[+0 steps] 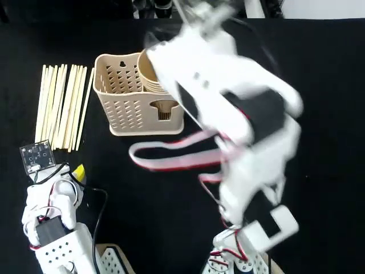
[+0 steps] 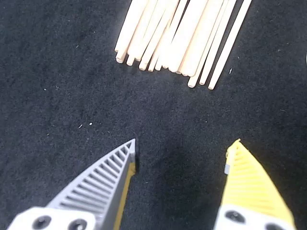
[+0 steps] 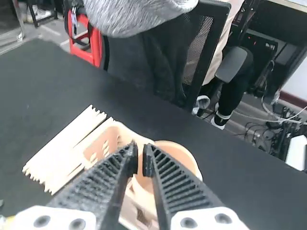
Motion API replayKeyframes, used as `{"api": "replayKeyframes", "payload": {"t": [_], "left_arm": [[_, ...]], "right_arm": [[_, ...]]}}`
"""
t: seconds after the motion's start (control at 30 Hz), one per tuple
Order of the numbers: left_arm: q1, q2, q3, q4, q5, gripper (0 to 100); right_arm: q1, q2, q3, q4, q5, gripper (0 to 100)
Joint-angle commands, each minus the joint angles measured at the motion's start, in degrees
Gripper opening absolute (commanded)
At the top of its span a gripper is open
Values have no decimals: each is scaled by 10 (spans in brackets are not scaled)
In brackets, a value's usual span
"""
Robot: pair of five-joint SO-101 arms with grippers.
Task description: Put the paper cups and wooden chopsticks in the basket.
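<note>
Several wooden chopsticks (image 1: 60, 105) lie side by side on the black table, left of the beige slotted basket (image 1: 128, 114). Stacked paper cups (image 1: 149, 74) stand inside the basket at its right end. My left gripper (image 2: 185, 143) hovers open just short of the chopsticks' (image 2: 177, 33) near ends, with bare table between its grey and yellow fingers. In the high view it sits at the lower left (image 1: 63, 168). My right gripper (image 3: 140, 146) is shut with nothing in it, above the basket (image 3: 103, 143) and the cup's rim (image 3: 177, 153). The right arm (image 1: 228, 103) is blurred over the basket.
A loop of red and white cable (image 1: 171, 157) hangs from the right arm over the table in front of the basket. Beyond the table's far edge stand a black office chair (image 3: 192, 52) and a red stool (image 3: 88, 40).
</note>
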Motion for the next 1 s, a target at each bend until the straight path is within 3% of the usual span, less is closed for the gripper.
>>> {"api": "replayKeyframes", "payload": {"t": [0.0,0.33,0.47,0.6,0.7,0.83,0.97], "left_arm": [[6,-4,10,-2,-4,296],[6,-4,-23,4,-3,296],[6,-3,-72,21,-3,296],[6,0,-148,61,-3,296],[7,2,-201,83,-3,296],[7,3,-241,91,-5,294],[29,7,-261,88,-70,215]], "right_arm": [[33,-91,10,31,66,43],[136,-310,419,27,98,43],[208,-415,607,6,135,41],[266,-539,800,-106,142,13],[269,-651,967,-198,137,12],[273,-813,1195,-331,79,11],[273,-969,1385,-418,12,11]]}}
